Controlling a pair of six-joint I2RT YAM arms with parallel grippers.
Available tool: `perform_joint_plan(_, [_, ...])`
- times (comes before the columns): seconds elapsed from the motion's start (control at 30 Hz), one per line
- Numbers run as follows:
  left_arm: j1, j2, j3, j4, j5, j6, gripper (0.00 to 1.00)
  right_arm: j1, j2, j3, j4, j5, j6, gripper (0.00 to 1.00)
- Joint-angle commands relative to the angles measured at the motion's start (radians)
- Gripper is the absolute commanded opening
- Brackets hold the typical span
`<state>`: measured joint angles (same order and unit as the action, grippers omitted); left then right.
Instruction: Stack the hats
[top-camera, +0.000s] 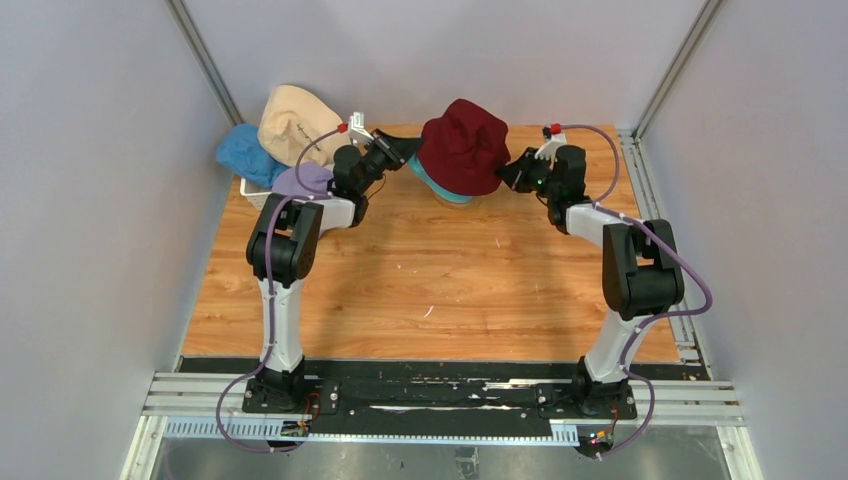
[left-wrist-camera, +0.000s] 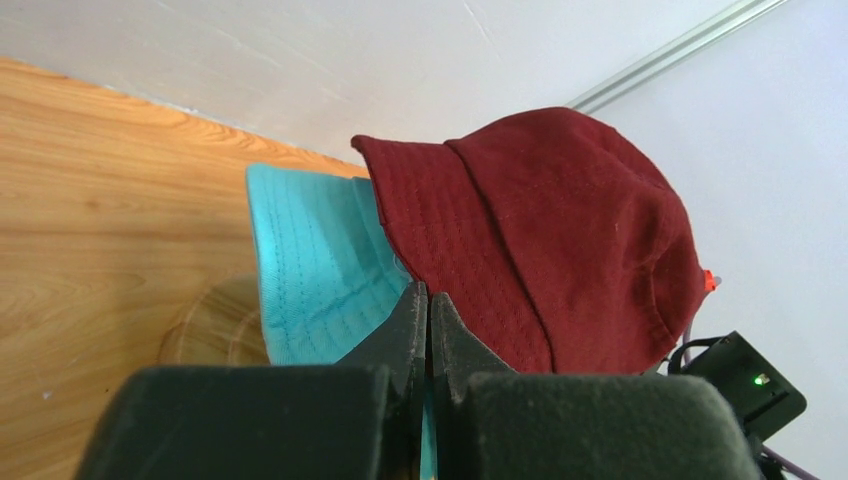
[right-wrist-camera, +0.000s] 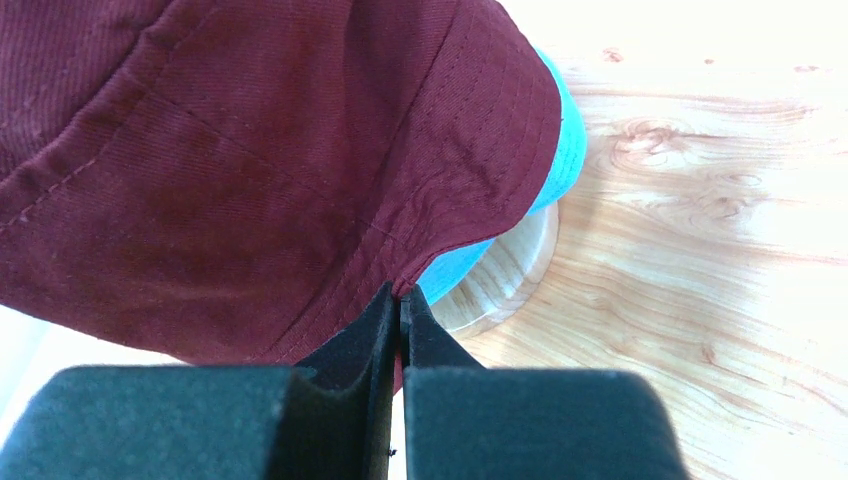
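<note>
The dark red hat (top-camera: 463, 147) sits on top of the teal hat (top-camera: 437, 190) at the back middle of the table. My left gripper (top-camera: 407, 150) is at their left edge, its jaws shut. In the left wrist view a teal strip shows between the fingers (left-wrist-camera: 405, 330), but they pinch the brim of the dark red hat (left-wrist-camera: 540, 230). My right gripper (right-wrist-camera: 400, 292) is shut on the brim of the dark red hat (right-wrist-camera: 250, 150). Beige (top-camera: 295, 120), blue (top-camera: 248, 155) and lavender (top-camera: 303, 180) hats lie at the back left.
The round clear stand base (right-wrist-camera: 510, 270) shows under the teal hat. A white mesh basket (top-camera: 255, 190) holds the three other hats at the table's back left corner. Grey walls enclose the wooden table (top-camera: 430, 290) on three sides.
</note>
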<state>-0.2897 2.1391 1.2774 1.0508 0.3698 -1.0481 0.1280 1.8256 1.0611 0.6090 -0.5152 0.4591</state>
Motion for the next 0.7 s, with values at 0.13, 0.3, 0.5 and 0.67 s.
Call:
perform_joint_plan(0.13, [-0.003,0.003,-0.055,-0.025,-0.027,0.054,0.0,-0.01,0.039,0.048,-0.041,0.014,-0.019,0.01])
perform_joint_plan(0.3, [0.007,0.022,-0.064,-0.05,-0.049,0.058,0.0,-0.01,0.066,0.064,-0.045,0.025,-0.023,0.0])
perform_joint_plan(0.5, [0.026,0.031,-0.054,-0.116,-0.092,0.078,0.0,-0.011,0.077,0.085,-0.045,0.024,-0.02,0.01])
perform_joint_plan(0.67, [0.044,0.05,-0.043,-0.16,-0.119,0.08,0.0,-0.012,0.077,0.103,-0.047,0.024,-0.02,0.01])
